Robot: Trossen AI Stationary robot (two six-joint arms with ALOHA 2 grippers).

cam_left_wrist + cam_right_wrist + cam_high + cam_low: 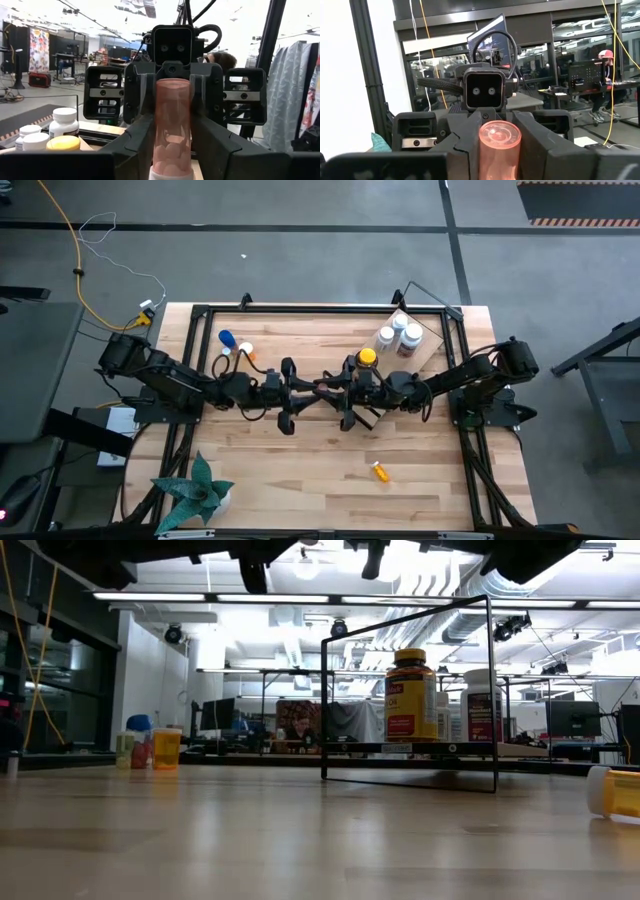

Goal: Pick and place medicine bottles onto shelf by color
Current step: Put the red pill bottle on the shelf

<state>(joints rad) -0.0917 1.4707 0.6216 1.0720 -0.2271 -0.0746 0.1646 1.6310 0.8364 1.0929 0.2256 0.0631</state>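
My left gripper (300, 392) and my right gripper (340, 388) meet tip to tip high above the table's middle. Both are shut on one small orange bottle (171, 125), which stands upright between them. Its white cap (171, 174) points down and its round base (500, 137) up. The shelf (428, 345) stands at the far right. On it are white bottles (400, 335) and the amber bottle with yellow cap (411, 695). The blue bottle (226, 338) and small orange ones (165, 748) stand at the far left. My left gripper pinches the orange bottle's cap end (160, 160) between its two fingers, level, from the table's left. The fingers lie across the bottle, which is clear of the table. My right gripper pinches the bottle's base end (487, 150) between its two fingers, level, from the table's right. The fingers lie across the bottle, which is upright and lifted clear.
Another small orange bottle (381, 471) lies on its side near the front right, also in the low view (615, 790). A green plant (200, 490) stands at the near left corner. A black frame (320, 308) runs around the table's edges.
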